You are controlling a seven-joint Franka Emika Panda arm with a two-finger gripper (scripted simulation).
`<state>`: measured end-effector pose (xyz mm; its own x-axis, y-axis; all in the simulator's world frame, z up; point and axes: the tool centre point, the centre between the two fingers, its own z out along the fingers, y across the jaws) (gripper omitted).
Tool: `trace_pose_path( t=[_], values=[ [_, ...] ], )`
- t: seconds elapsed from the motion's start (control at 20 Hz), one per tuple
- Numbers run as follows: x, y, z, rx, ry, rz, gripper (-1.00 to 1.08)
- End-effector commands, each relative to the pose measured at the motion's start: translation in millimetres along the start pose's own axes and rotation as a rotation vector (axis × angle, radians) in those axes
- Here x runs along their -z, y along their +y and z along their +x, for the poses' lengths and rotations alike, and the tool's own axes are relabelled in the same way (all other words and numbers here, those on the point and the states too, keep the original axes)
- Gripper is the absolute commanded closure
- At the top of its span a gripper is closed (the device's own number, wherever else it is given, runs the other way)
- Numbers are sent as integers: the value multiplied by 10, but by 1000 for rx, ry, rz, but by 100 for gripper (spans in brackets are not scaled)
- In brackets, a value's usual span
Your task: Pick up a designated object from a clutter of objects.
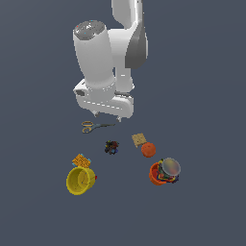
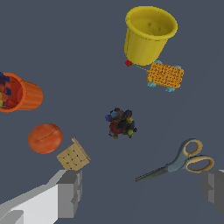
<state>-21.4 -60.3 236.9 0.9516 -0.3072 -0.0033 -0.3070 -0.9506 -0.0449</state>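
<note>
The scissors point(image 1: 93, 127) have two tan-orange loop handles and thin grey-blue blades, and lie flat on the dark floor at the back of the clutter. In the wrist view the scissors point(image 2: 183, 159) lie close to one finger point(image 2: 213, 190), with the blade tips pointing into the gap. My gripper point(image 1: 107, 116) hangs high above and behind them, open and empty. In the wrist view the gripper point(image 2: 142, 192) has its fingers spread wide.
A yellow cup point(image 1: 80, 180) point(image 2: 148, 33) lies on its side beside an orange toy point(image 1: 81, 160) point(image 2: 165, 75). A dark multicoloured toy point(image 1: 111, 147) point(image 2: 121, 123), a cracker point(image 1: 139, 139) point(image 2: 73, 156), an orange ball point(image 1: 148, 150) point(image 2: 44, 138) and an orange bowl point(image 1: 161, 174) point(image 2: 19, 92) lie nearby.
</note>
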Motion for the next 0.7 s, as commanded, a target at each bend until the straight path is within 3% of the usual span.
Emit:
trace_pose_path(
  t=[0.0,0.65],
  values=[
    [-218,127,-48,-94,-1,6,-92],
    [-1272,907,-564,-632,4,-3,-92]
  ],
)
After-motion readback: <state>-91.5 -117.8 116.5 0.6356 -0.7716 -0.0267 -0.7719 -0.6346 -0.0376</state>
